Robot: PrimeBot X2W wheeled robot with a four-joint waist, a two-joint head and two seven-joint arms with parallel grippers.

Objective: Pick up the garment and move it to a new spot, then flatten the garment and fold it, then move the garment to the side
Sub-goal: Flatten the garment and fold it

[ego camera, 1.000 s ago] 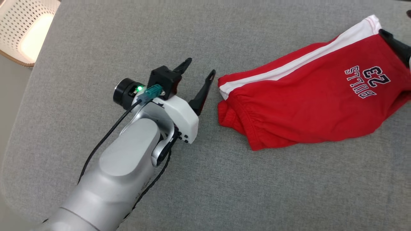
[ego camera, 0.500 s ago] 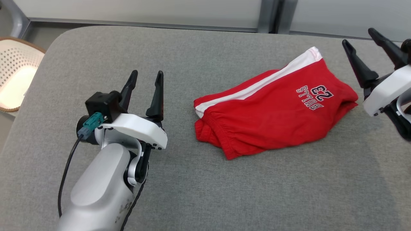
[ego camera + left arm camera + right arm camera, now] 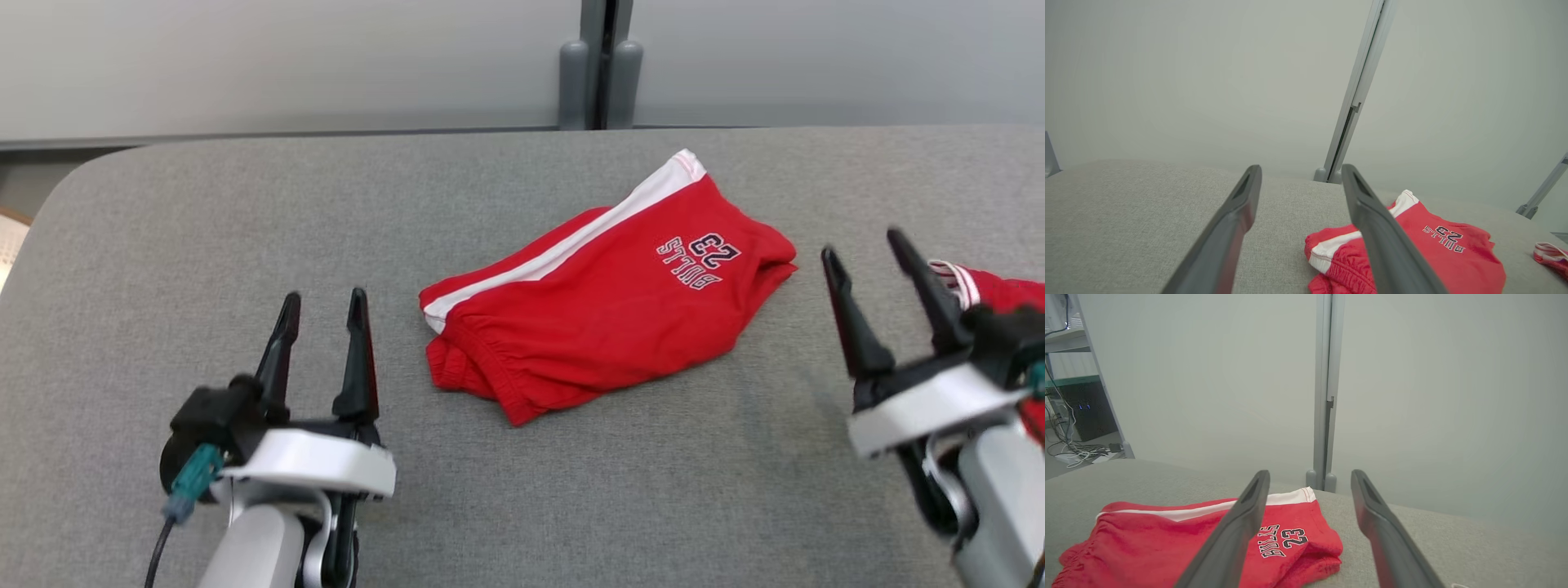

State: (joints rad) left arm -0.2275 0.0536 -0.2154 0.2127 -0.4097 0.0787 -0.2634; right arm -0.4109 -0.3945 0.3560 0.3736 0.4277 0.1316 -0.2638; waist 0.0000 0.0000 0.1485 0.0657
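Note:
The garment (image 3: 604, 302) is a pair of red shorts with a white side stripe and dark "BULLS 23" lettering, lying folded in the middle of the grey padded surface (image 3: 204, 220). It also shows in the left wrist view (image 3: 1433, 253) and the right wrist view (image 3: 1167, 539). My left gripper (image 3: 323, 304) stands open at the lower left, apart from the shorts. To the shorts' right, my right gripper (image 3: 865, 245) is open and empty too. Nothing lies between either pair of fingers.
A second red and white cloth (image 3: 992, 290) lies at the right edge behind my right gripper, seen too in the left wrist view (image 3: 1551, 255). A pale wall with a grey post (image 3: 600, 65) runs behind the surface. A basket rim (image 3: 8, 233) peeks in at far left.
The head camera has swung, bringing the shorts to the centre and the wall into view. Both arms have drawn back toward the near edge. The garment lies as before.

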